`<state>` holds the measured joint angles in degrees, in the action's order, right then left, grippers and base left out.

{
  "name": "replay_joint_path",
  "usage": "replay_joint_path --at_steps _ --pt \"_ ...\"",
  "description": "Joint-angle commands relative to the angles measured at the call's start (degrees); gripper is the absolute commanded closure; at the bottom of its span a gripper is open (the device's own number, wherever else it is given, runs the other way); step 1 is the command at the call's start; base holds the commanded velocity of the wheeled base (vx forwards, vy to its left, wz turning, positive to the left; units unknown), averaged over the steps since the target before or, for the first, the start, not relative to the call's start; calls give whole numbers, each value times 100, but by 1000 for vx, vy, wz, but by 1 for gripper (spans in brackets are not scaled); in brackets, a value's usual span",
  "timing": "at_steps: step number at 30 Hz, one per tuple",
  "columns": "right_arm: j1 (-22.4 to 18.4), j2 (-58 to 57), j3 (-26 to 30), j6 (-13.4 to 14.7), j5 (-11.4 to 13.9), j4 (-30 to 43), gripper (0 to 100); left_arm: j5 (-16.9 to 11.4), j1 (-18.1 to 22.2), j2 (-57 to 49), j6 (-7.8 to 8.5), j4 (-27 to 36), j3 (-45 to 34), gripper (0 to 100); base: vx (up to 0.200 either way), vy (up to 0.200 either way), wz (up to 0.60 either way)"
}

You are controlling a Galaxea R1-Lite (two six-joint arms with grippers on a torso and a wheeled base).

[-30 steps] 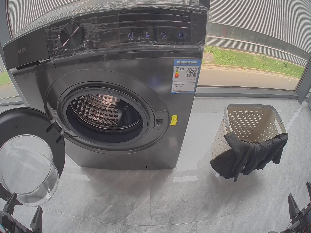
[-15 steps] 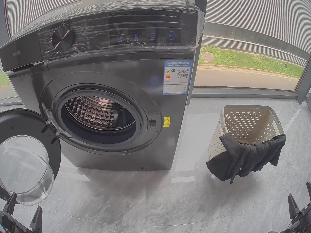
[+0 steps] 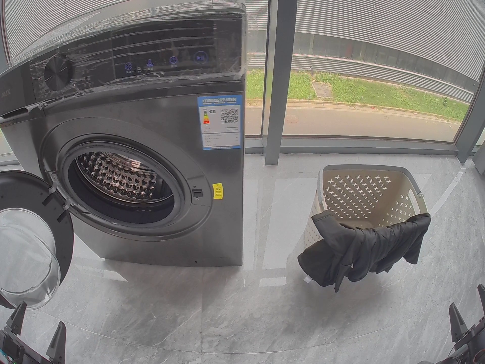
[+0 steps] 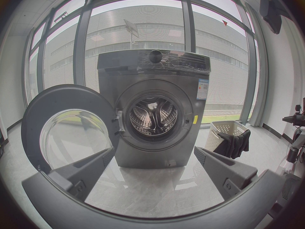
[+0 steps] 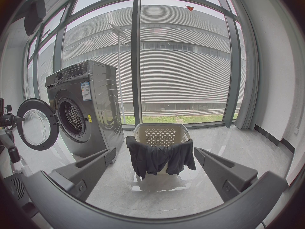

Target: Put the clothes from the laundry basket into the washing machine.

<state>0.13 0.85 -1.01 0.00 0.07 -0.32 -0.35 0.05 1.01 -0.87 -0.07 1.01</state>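
Right of the washing machine [image 3: 151, 112], dark clothes [image 3: 353, 248] drape over the laundry basket [image 3: 369, 168] rim; my left pincer [image 4: 154, 150] and right pincer [image 5: 154, 151] gape open.

Tally by the window: mostly singles, one pair.

One grey front-loading washing machine [image 3: 225, 223], carrying one round glass-bowled door [image 3: 30, 251], one round black dial [image 3: 57, 73], one blue-and-white rectangular label [image 3: 220, 122] and one small yellow sticker [image 3: 217, 191]. One cream perforated plastic laundry basket [image 3: 369, 169]. Over its rim, dark draped clothing [image 3: 361, 251]: one piece counted, cannot tell if more are bunched in it. Two tools, the left tool [image 3: 38, 327] and the right tool [image 3: 467, 309], two dark pointed fingers each, four in all.
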Motion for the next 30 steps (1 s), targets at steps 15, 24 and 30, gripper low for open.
replay_joint_path --at_steps 15,24,30 --pt "4 -77 101 9 1 -3 0 -9 4 -92 7 -1 -101 0 0 -67 0" --pt "4 -77 101 0 1 -3 0 -9 4 -101 -1 7 -101 0 0 0 0" --pt "4 -77 101 0 1 -3 0 0 4 -92 -1 -1 -101 0 0 -200 0"
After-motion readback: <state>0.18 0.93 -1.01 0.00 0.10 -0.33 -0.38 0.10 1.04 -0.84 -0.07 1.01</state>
